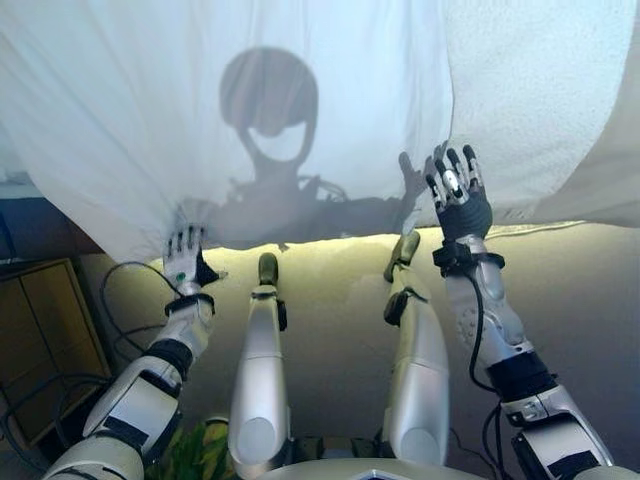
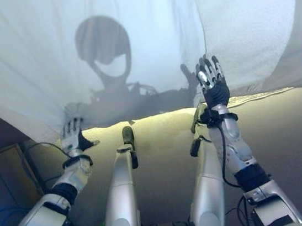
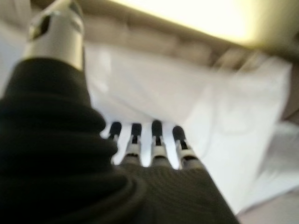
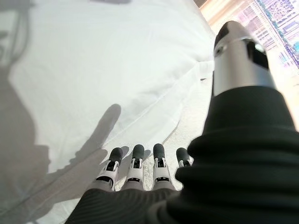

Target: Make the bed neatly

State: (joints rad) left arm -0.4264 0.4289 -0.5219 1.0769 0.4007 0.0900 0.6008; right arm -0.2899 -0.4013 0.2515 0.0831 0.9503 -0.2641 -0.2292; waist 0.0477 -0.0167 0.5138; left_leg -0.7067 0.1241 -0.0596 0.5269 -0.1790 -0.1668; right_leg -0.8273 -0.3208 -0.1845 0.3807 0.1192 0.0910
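Observation:
A smooth white sheet [image 1: 200, 120] covers the bed and hangs over its near edge. A rougher white cover [image 1: 540, 90] lies to its right, and the seam between them runs up from my right hand. My left hand [image 1: 185, 258] is at the sheet's near left corner, open, its straight fingers [image 3: 156, 140] touching the puckered hem. My right hand [image 1: 458, 195] is held up at the near edge by the seam, open, with spread fingers [image 4: 135, 163] over the cloth. Neither hand holds anything.
The beige floor [image 1: 330, 262] shows below the hanging hem. A wooden cabinet [image 1: 40, 330] stands low on the left beside the bed.

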